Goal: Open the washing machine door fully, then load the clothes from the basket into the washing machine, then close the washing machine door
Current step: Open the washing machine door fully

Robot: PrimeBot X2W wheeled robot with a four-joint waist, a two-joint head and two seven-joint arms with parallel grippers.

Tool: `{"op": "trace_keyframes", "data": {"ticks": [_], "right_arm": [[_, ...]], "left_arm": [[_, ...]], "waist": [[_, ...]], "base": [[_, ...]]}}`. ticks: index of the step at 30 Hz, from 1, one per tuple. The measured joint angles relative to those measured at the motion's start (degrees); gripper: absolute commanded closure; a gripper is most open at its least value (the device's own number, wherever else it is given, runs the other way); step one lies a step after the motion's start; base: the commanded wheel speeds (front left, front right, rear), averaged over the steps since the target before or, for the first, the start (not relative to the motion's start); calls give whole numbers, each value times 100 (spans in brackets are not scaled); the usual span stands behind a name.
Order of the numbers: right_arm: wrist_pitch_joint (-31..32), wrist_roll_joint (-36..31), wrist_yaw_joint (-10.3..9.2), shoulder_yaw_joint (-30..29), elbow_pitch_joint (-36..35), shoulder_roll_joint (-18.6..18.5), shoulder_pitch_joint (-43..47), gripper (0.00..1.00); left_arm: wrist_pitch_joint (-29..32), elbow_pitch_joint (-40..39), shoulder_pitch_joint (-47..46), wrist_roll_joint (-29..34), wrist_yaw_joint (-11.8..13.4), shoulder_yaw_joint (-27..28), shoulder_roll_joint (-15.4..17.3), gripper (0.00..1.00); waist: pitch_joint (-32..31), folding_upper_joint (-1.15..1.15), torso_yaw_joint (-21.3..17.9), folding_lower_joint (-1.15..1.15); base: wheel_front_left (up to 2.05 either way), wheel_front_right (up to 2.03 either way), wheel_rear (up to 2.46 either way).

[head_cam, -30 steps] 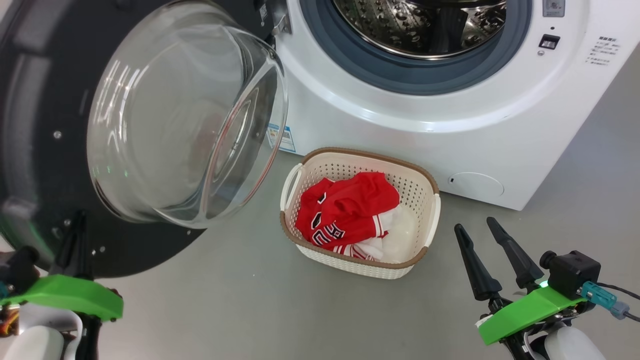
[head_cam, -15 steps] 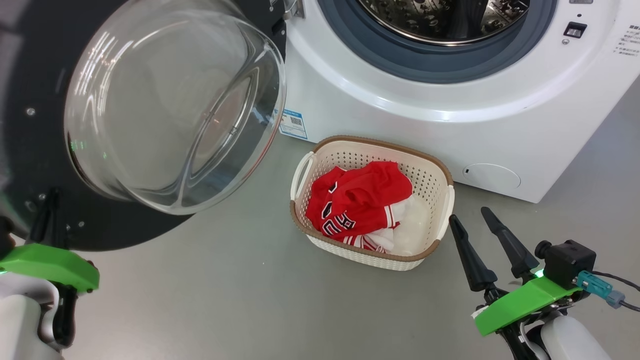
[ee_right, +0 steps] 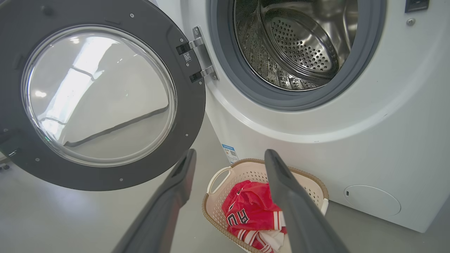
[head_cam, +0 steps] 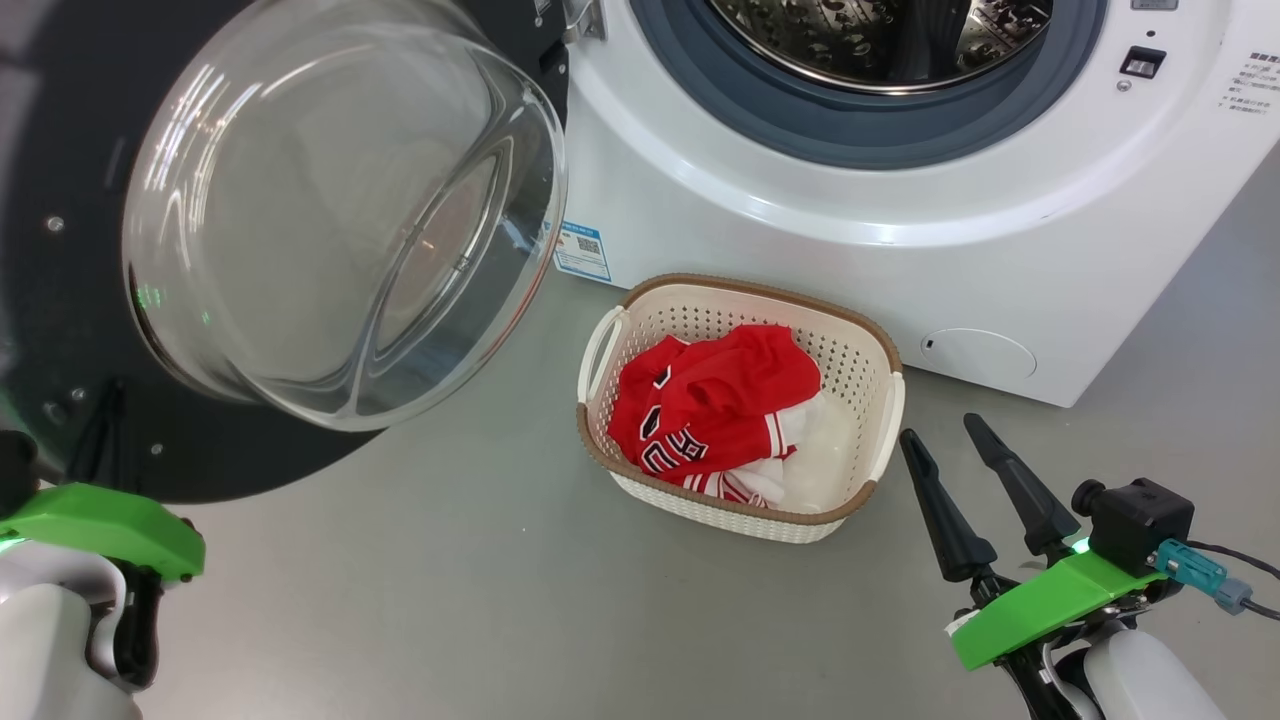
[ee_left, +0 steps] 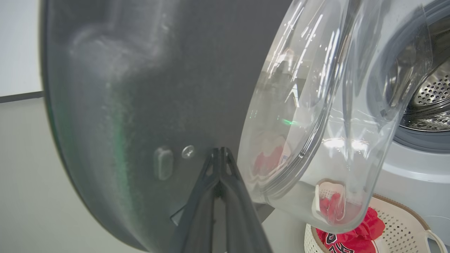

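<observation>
At upper left of the head view, the washing machine door point(head_cam: 330, 220) stands swung wide off the washing machine point(head_cam: 800, 240), its glass bowl bulging toward the camera. The steel drum point(head_cam: 880, 40) lies open at top centre. The opening step looks done or nearly so; loading and closing are both left.

At frame centre the clothes point(head_cam: 715, 400), a red jersey over white cloth, lie bunched in the basket point(head_cam: 760, 290). It sits on the floor point(head_cam: 450, 600) just in front of the machine.

The left gripper point(ee_left: 219, 154) has its fingers pressed together on nothing, tip at the door's black inner face. The right gripper point(head_cam: 940, 430), at lower right, is spread and empty beside the basket.

The jersey's dark lettering is folded, perhaps "AU". A blue sticker point(head_cam: 583, 250) at the machine's lower corner carries a square code, its print too small to read.
</observation>
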Motion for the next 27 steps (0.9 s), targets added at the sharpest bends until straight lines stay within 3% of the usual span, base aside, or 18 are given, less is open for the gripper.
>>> {"op": "trace_keyframes", "data": {"ticks": [24, 27], "right_arm": [[0, 0, 0, 4, 0, -18, -20, 0], [0, 0, 0, 4, -1, -13, -20, 0]], "left_arm": [[-12, -873, 599, 379, -85, 380, -207, 100], [-30, -1115, 803, 442, -83, 403, -272, 85]], "waist": [[-31, 0, -257, 0], [-79, 0, -324, 0]], "base": [[0, 0, 0], [0, 0, 0]]}}
